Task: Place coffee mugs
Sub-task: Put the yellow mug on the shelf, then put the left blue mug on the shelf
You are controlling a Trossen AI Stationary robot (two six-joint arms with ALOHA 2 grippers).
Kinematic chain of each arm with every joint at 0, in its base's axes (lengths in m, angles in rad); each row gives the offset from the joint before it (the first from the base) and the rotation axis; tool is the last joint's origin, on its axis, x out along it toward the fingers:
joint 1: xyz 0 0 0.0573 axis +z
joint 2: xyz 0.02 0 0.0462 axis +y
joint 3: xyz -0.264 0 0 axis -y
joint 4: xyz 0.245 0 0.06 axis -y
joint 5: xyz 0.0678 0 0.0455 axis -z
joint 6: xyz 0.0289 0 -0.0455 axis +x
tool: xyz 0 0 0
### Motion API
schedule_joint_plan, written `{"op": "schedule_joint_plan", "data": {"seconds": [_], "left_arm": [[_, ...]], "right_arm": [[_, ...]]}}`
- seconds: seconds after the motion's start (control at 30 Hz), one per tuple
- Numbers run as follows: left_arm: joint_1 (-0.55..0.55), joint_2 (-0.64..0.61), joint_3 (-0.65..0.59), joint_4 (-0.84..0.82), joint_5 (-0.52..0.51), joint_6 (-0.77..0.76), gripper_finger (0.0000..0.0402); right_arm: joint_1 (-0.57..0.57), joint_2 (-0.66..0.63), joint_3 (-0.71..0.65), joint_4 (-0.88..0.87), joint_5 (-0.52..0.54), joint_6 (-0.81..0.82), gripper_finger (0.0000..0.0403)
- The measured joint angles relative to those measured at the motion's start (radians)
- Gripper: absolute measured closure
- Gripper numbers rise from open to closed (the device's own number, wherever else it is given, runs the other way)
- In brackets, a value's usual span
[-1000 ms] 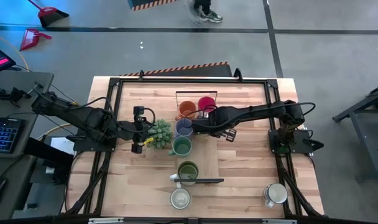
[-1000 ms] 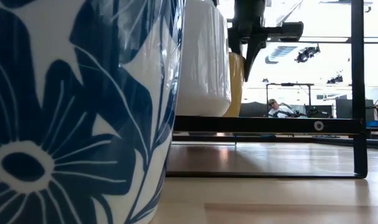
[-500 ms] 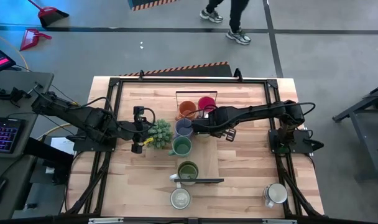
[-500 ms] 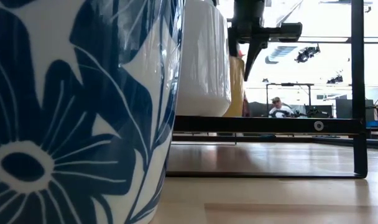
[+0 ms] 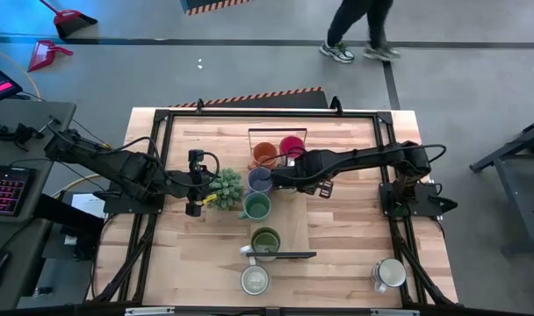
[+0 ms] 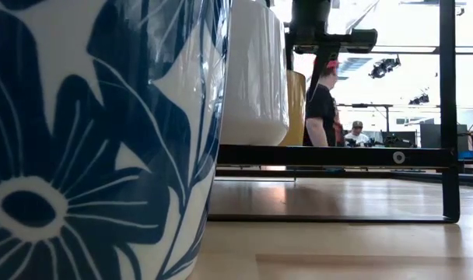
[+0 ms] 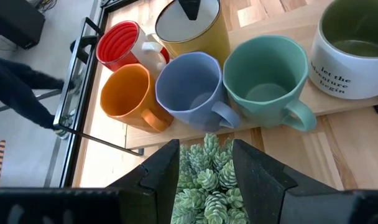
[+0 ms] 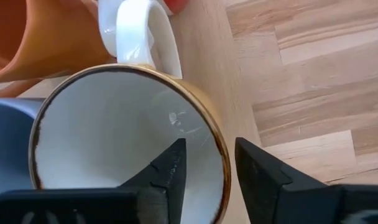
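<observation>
My right gripper (image 8: 209, 149) points down, open, over a mustard mug (image 7: 192, 28) with a white inside and a white handle (image 8: 139, 34). One finger (image 8: 170, 168) is inside the mug and one (image 8: 257, 174) is outside. The rim (image 8: 219, 152) passes between them with a gap on each side. The mug stands upright beside the orange (image 5: 265, 154), pink-red (image 5: 292, 147) and lavender-blue (image 5: 260, 179) mugs. The teal-green (image 5: 256, 206) and olive-green (image 5: 265, 240) mugs stand nearer. My left gripper (image 7: 205, 149) is open at the left, aimed at the spiky plant (image 5: 225, 187).
A white mug (image 5: 255, 279) stands near the front edge and another (image 5: 390, 274) at the front right. A thin black frame (image 5: 277, 132) stands behind the mug group, and a black bar (image 5: 289, 255) lies before the olive-green mug. A person (image 5: 359, 26) walks beyond the far edge.
A person has walked toward the right along the floor beyond the table's far edge. Both arms and all mugs stand where they were.
</observation>
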Motion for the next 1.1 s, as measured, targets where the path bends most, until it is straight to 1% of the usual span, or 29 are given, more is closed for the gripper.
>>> {"op": "schedule_joint_plan", "data": {"seconds": [0.3,0.4,0.47,0.6,0.73,0.83,1.03,1.1], "left_arm": [[0.000,0.000,0.000,0.000,0.000,0.000,0.0263],[0.000,0.000,0.000,0.000,0.000,0.000,0.0263],[0.000,0.000,0.000,0.000,0.000,0.000,0.0263],[0.000,0.000,0.000,0.003,0.000,0.000,0.0263],[0.000,0.000,0.000,0.025,0.000,-0.005,0.0263],[0.000,0.000,0.000,0.051,0.000,-0.008,0.0263],[0.000,0.000,0.000,0.127,-0.003,-0.011,0.0263],[0.000,0.000,0.000,0.131,-0.003,-0.023,0.0263]], "right_arm": [[-0.001,-0.072,0.000,-0.041,-0.021,-0.005,0.0273],[-0.001,-0.109,0.000,-0.019,-0.016,-0.009,0.0272],[0.000,-0.131,0.000,0.024,0.015,-0.050,0.0272],[0.019,-0.179,0.000,0.146,0.091,-0.236,0.0272],[0.046,-0.237,0.001,0.236,0.106,-0.449,0.0272],[0.083,-0.273,0.001,0.256,0.090,-0.597,0.0272],[0.193,-0.333,0.001,0.252,-0.016,-0.877,0.0272],[0.234,-0.343,0.001,0.253,-0.036,-0.955,0.0272]]}}
